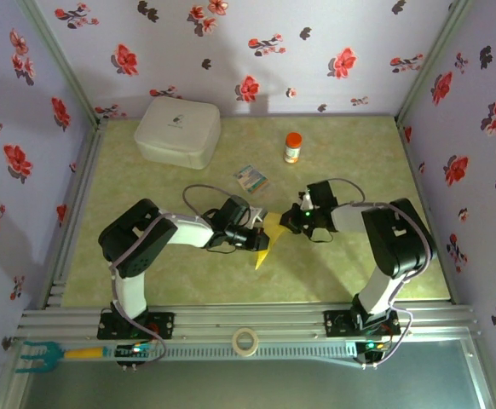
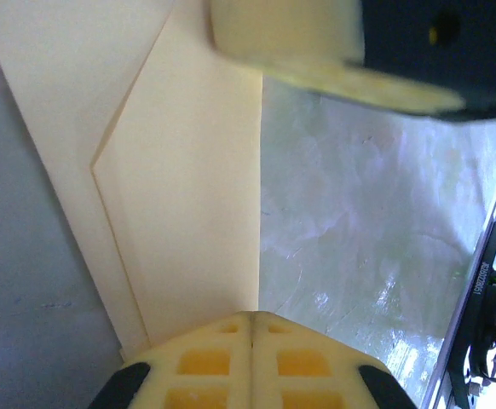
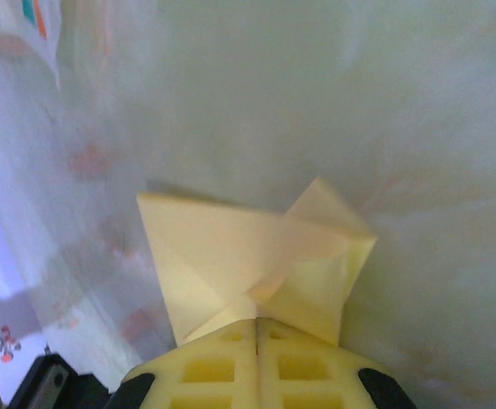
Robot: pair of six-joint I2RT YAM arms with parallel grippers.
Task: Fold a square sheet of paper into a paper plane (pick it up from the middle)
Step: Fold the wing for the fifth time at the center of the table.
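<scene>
Item 1, left pincer [image 1: 255, 239]: I read it pressed together on the paper plane [image 1: 265, 249], creased yellow paper whose point reaches from this pincer toward the near edge of the bench [image 1: 359, 162].
Item 2, right pincer [image 1: 291, 223]: clamped on the same paper's other end, facing the left one.
Item 3, printed packet [image 1: 251, 178]: just beyond both pincers.
Item 4, white box [image 1: 178, 130]: well beyond the left pincer.

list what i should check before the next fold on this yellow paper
1. left pincer shut on the yellow paper: ok
2. right pincer shut on the same paper: ok
3. creases and folded flaps in place: ok
4. folds even on both sides: cannot tell
5. paper lifted off the table: cannot tell
6. printed packet apart from the paper: ok
</scene>
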